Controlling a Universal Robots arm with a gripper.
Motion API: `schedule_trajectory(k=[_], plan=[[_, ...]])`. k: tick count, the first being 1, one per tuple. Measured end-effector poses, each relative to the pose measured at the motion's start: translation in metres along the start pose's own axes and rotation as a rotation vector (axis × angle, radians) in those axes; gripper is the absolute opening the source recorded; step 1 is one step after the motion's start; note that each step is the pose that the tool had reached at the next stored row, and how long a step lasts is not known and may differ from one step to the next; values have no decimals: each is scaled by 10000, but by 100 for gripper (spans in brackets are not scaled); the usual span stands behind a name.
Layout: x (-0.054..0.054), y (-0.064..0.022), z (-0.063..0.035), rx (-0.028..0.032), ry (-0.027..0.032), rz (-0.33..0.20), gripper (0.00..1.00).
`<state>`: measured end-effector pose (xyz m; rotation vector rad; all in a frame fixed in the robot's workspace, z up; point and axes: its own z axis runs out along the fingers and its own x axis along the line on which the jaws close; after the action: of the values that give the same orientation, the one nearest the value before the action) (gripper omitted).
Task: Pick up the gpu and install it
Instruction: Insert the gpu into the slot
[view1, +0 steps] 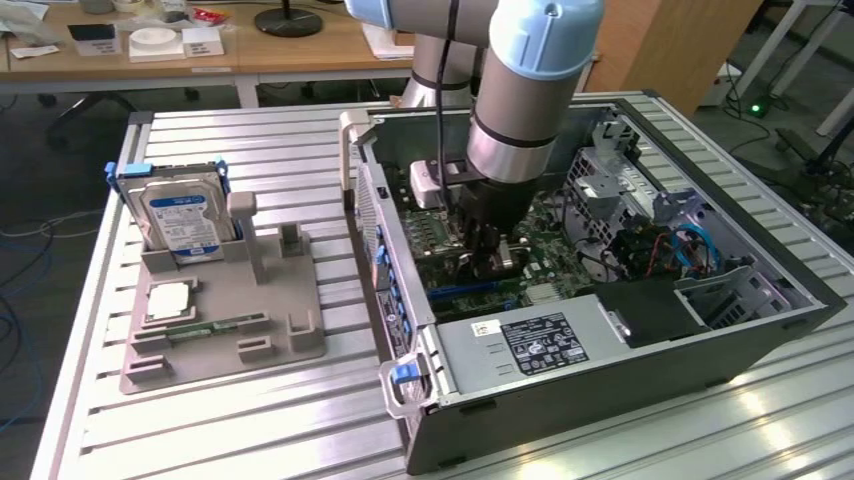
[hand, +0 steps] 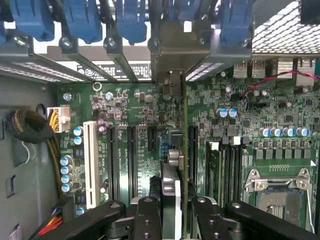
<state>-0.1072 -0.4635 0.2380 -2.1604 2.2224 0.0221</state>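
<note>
My gripper (view1: 489, 255) is down inside the open computer case (view1: 747, 335), just above the motherboard (view1: 561, 245). In the wrist view the gpu (hand: 173, 160) is seen edge-on, and the gripper (hand: 177, 220) is opening around it with a black finger (hand: 147, 220) on each side. The card's green board edge runs straight along a black expansion slot (hand: 192, 150). Its silver end bracket (hand: 172, 55) stands at the case's rear slot openings, under the blue latches (hand: 82, 20). Whether the card's connector is seated in the slot is hidden.
A grey parts fixture (view1: 267, 345) on the slatted table holds a silver hard drive with a blue label (view1: 187, 220), a narrow RAM stick (view1: 224, 326) and a chip (view1: 174, 300). Inside the case are the power supply (view1: 534, 345), a white slot (hand: 91, 165), the CPU socket (hand: 277, 197) and cable bundles (hand: 30, 127).
</note>
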Motion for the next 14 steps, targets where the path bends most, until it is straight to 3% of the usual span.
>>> schedule_trajectory(k=[14], plan=[[2, 0, 22, -5, -3, 16, 28]])
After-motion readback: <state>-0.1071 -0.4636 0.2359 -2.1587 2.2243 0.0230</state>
